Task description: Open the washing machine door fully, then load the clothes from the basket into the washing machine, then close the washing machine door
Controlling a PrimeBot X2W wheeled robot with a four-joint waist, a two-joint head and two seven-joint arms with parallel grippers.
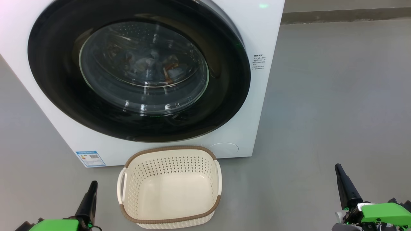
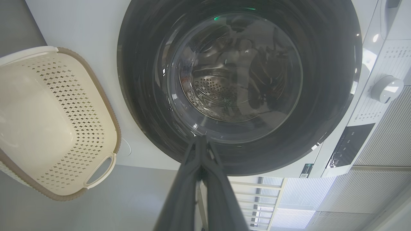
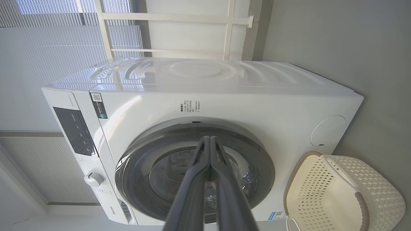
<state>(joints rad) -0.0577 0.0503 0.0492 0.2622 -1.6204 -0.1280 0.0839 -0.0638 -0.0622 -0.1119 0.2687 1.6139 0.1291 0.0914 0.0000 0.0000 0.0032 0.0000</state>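
Black washing machine door (image 1: 141,69) closed (basket (image 1: 170,149) near); left fingers (image 2: 183,192), right fingers (image 3: 194,192) pinched together.

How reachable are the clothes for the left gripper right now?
Likely not. The clothes lie behind the glass of the washing machine door, which looks shut over them. The left gripper, fingers together, is low beside the basket, apart from the door.

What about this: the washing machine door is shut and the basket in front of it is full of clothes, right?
Not quite: the washing machine door is shut, but the basket in front of it is empty, as the head view shows.
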